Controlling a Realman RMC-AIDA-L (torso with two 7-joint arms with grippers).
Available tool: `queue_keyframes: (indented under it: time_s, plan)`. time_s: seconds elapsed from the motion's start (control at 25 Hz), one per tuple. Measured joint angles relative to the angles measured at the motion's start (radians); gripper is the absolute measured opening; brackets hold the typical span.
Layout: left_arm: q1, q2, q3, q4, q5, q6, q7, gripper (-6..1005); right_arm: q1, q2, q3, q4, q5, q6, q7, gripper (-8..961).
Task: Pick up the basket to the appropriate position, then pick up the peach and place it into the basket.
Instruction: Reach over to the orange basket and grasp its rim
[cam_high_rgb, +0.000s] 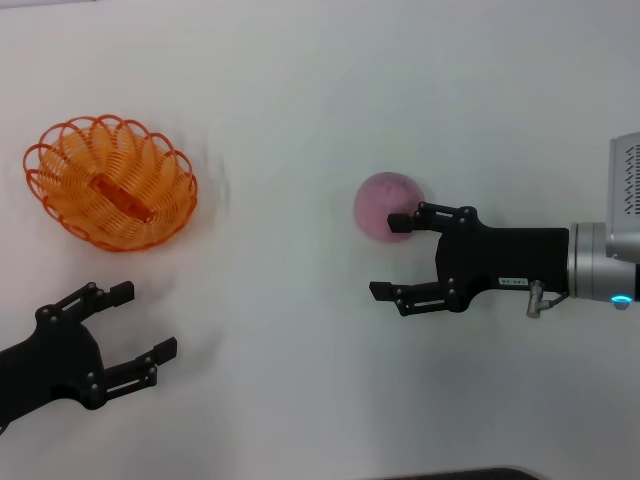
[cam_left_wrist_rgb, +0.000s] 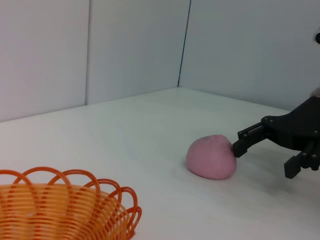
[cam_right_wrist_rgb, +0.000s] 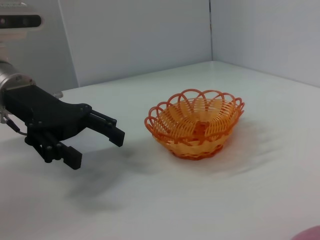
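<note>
The orange wire basket (cam_high_rgb: 165, 185) stands upright and empty on the white table at the far left; it also shows in the left wrist view (cam_left_wrist_rgb: 75, 210) and the right wrist view (cam_right_wrist_rgb: 220, 117). The pink peach (cam_high_rgb: 383, 200) lies right of centre on the table, also seen in the left wrist view (cam_left_wrist_rgb: 211, 157). My right gripper (cam_high_rgb: 392, 256) is open just beside the peach, with one fingertip (cam_left_wrist_rgb: 239, 149) touching its side; the peach is outside the gap. My left gripper (cam_high_rgb: 145, 320) is open and empty, in front of the basket and apart from it; the right wrist view shows it too (cam_right_wrist_rgb: 96, 149).
The white table (cam_high_rgb: 280, 380) has pale walls behind it (cam_left_wrist_rgb: 130, 45). The table's front edge shows as a dark strip (cam_high_rgb: 460, 474) at the near side.
</note>
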Motion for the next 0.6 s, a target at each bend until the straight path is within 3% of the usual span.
queue_keyframes:
  time_s: [0.6]
  plan:
    - [-0.002, -0.002, 0.000, -0.002, -0.010, -0.002, 0.002, 866, 0.002, 0.000, 0.002, 0.000, 0.000, 0.000, 0.000, 946]
